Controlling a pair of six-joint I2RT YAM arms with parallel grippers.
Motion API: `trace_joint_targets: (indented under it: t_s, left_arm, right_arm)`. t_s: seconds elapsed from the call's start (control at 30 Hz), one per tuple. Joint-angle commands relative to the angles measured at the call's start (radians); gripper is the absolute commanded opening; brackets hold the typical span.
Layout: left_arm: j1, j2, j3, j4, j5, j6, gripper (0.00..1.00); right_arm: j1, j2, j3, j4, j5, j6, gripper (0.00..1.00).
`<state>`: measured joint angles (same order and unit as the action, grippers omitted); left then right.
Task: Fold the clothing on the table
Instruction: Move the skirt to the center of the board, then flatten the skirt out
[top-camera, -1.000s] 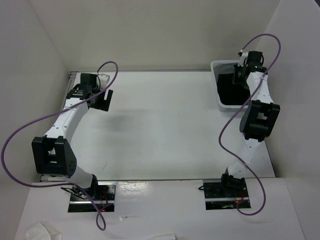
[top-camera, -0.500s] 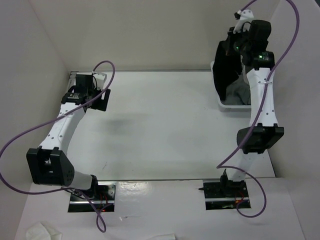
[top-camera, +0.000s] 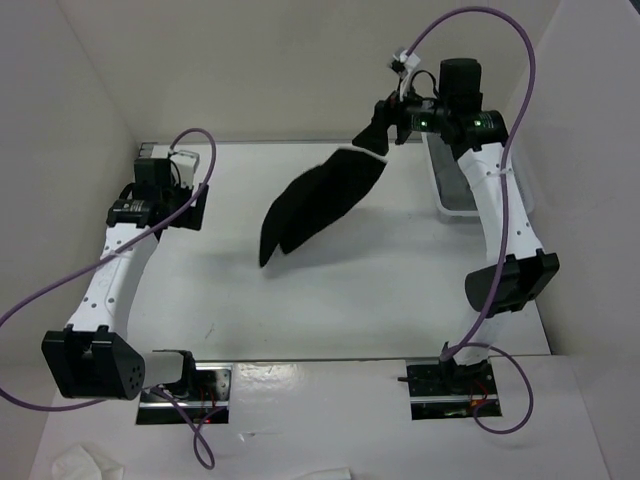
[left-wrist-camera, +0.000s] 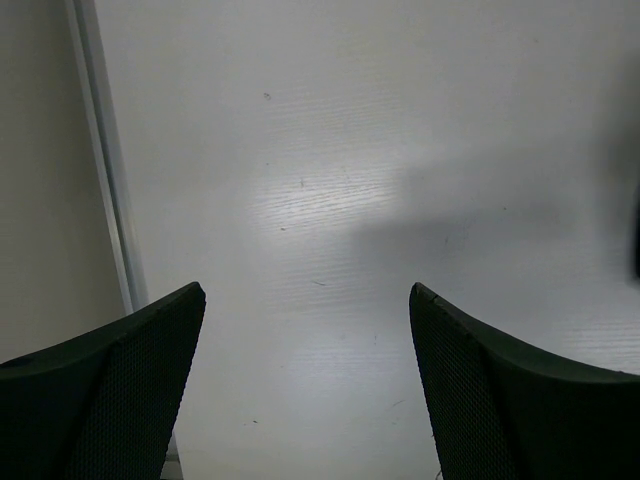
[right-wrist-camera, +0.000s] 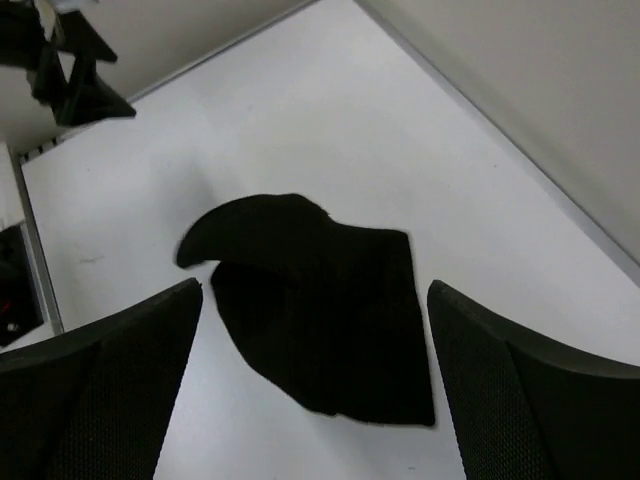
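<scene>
White walls ring the big flat white counter (top-camera: 330, 300). A soft black cloth (top-camera: 320, 200), just lifted out of the small white plastic basket (top-camera: 462, 209), now drops over the counter's middle. The right gripper (top-camera: 388, 125) has let go and gapes wide. The left gripper (top-camera: 190, 205) gapes too, holding nothing. Folding can start soon.

Top camera, high at the near edge, looks down over the whole bench (top-camera: 330, 300). Left wrist sits close over bare bench; right wrist, higher, shares the cloth (right-wrist-camera: 330, 320) with top.

I read left pincer (left-wrist-camera: 305, 293) gaping, sitting low at far left; right pincer (right-wrist-camera: 315, 288) gaping too, lifted high, aimed leftward.
</scene>
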<state>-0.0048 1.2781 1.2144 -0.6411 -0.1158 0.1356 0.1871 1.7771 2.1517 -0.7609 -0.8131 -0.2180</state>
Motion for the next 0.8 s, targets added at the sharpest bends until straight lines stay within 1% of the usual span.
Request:
trace_joint_targets:
  t_s: [0.0,0.03,0.07,0.1,0.17,0.2,0.27,0.3,0.4,0.5,0.57,0.6,0.63,0.67,0.7,0.73,0.77]
  left_arm:
    - [0.019,-0.057,-0.012,0.0,0.005,0.022,0.89]
    - [0.019,-0.057,-0.012,0.0,0.014,0.022,0.89]
    - [0.019,-0.068,-0.024,0.0,0.015,0.022,0.89]
    - [0.019,-0.077,-0.038,0.0,0.015,0.022,0.89]
    - [0.019,-0.086,-0.05,0.0,0.025,0.022,0.89]
    - [0.019,-0.097,-0.062,0.0,0.025,0.022,0.89]
    - [0.019,-0.106,-0.073,0.009,0.05,0.022,0.89]
    - [0.019,-0.106,-0.073,0.009,0.05,0.022,0.89]
    - [0.019,-0.106,-0.095,0.02,0.09,0.022,0.89]
    - [0.019,-0.069,-0.107,0.057,0.117,0.003,0.89]
    - [0.019,-0.011,-0.087,0.07,0.166,-0.01,0.89]
    - [0.006,0.016,-0.073,0.083,0.186,-0.025,0.87]
    - [0.006,0.08,-0.059,0.096,0.206,-0.025,0.84]
    - [-0.009,0.119,-0.041,0.097,0.234,-0.037,0.8]
    - [-0.021,0.16,0.009,0.097,0.245,-0.047,0.78]
    - [-0.041,0.25,0.039,0.097,0.261,-0.047,0.76]
    - [-0.041,0.295,0.069,0.097,0.286,-0.056,0.74]
  right_arm:
    - [-0.005,-0.053,-0.181,-0.002,-0.048,-0.075,0.98]
    - [0.005,-0.065,-0.22,-0.002,-0.013,-0.102,0.98]
    - [0.015,-0.076,-0.26,0.017,0.109,-0.124,0.98]
    - [0.032,-0.076,-0.341,0.029,0.206,-0.15,0.98]
    - [0.115,-0.076,-0.412,0.058,0.428,-0.181,0.98]
    - [0.145,-0.067,-0.471,0.067,0.633,-0.181,0.98]
    - [0.205,-0.055,-0.515,0.078,0.764,-0.192,0.98]
    - [0.206,-0.054,-0.539,0.078,0.784,-0.192,0.98]
    - [0.206,-0.054,-0.567,0.104,0.734,-0.161,0.98]
    - [0.239,-0.032,-0.576,0.104,0.721,-0.138,0.98]
    - [0.259,-0.001,-0.585,0.104,0.721,-0.138,0.98]
    - [0.27,-0.001,-0.586,0.115,0.73,-0.138,0.98]
    - [0.27,0.014,-0.595,0.127,0.73,-0.138,0.98]
    - [0.27,0.028,-0.595,0.127,0.73,-0.138,0.98]
    - [0.27,0.028,-0.607,0.138,0.73,-0.138,0.98]
    - [0.27,0.041,-0.607,0.138,0.75,-0.138,0.98]
    - [0.27,0.05,-0.637,0.149,0.761,-0.147,0.98]
